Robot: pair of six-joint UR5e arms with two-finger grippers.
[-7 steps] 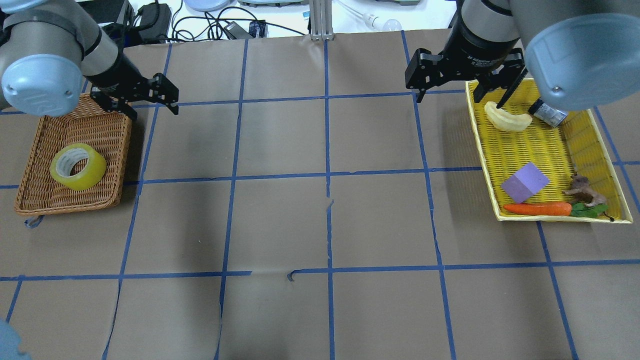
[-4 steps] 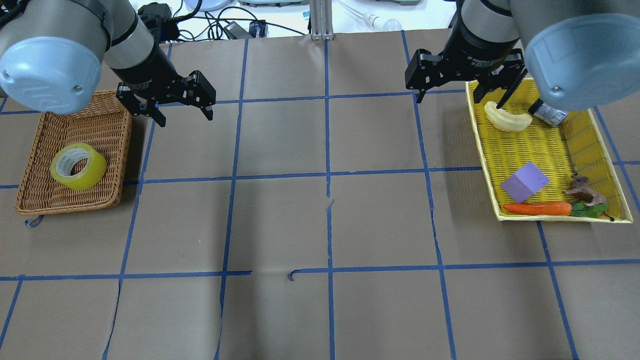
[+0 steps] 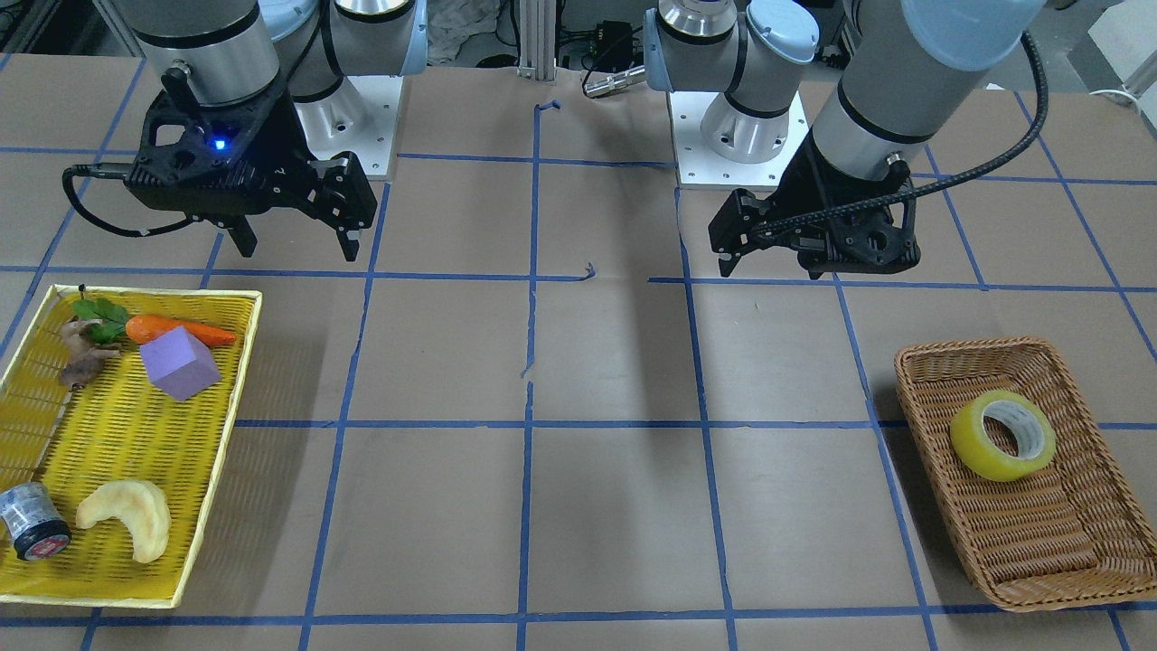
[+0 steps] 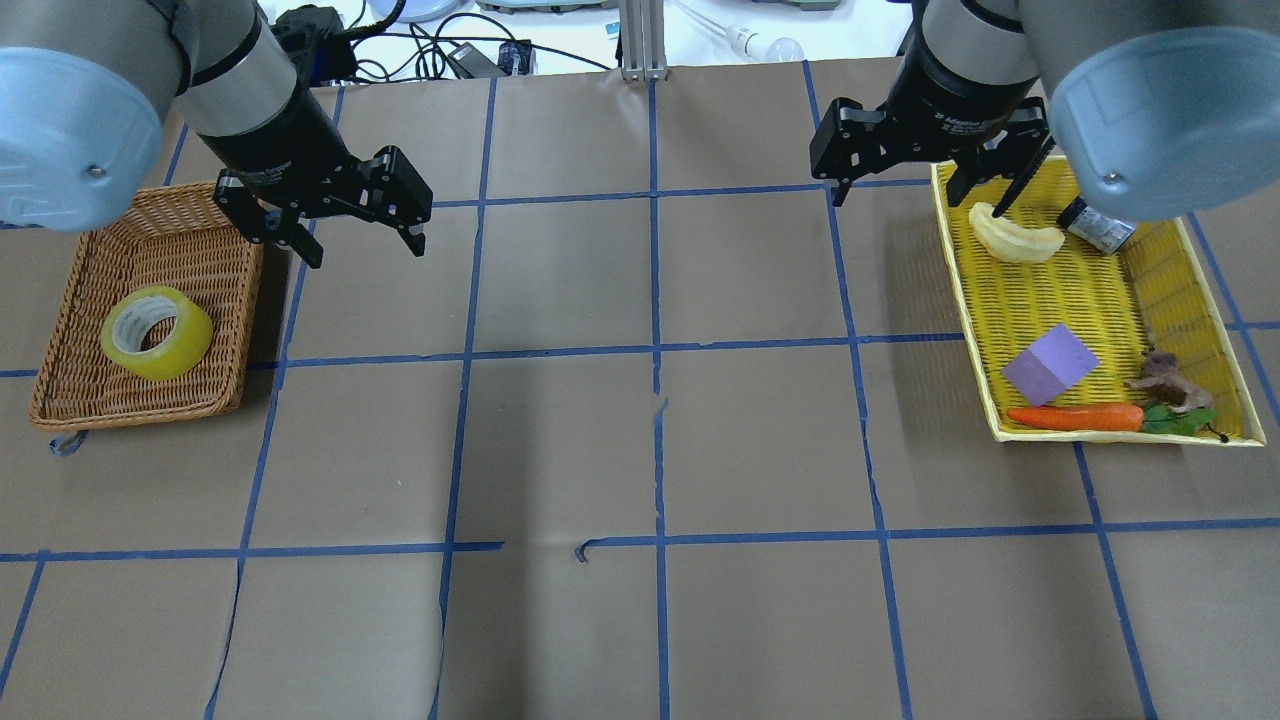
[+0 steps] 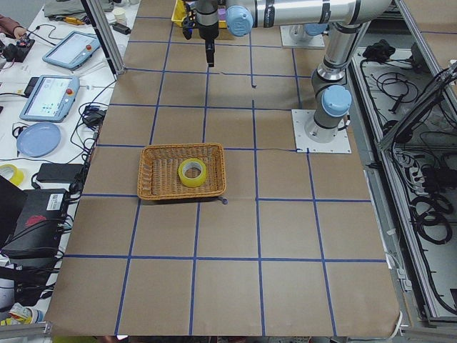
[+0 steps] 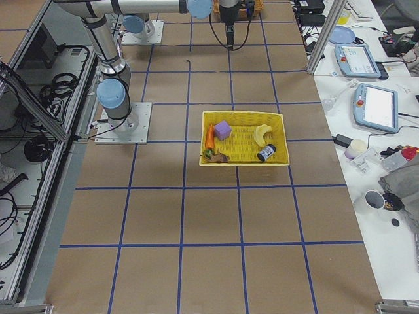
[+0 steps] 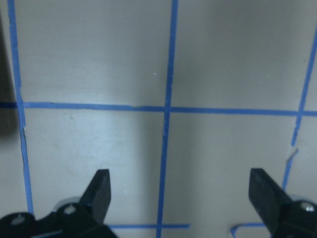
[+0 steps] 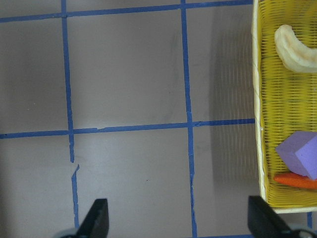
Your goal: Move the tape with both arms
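The yellow tape roll (image 4: 156,333) lies in a wicker basket (image 4: 70,400) at the table's left end; it also shows in the front view (image 3: 1001,435) and the left exterior view (image 5: 192,172). My left gripper (image 4: 367,250) is open and empty. It hangs over bare table just right of the basket's far corner, apart from the tape; the left wrist view shows its gripper (image 7: 181,183) over blue grid lines. My right gripper (image 4: 915,195) is open and empty. It hangs over the table at the left edge of the yellow tray (image 4: 965,300).
The yellow tray holds a carrot (image 4: 1075,417), a purple block (image 4: 1049,364), a pale curved piece (image 4: 1015,238), a small grey cylinder (image 4: 1098,228) and a brown figure (image 4: 1168,383). Cables and devices lie beyond the table's far edge.
My left gripper has moved right, from over the basket's far corner to over the table beside it. The right arm and the tape have not moved.
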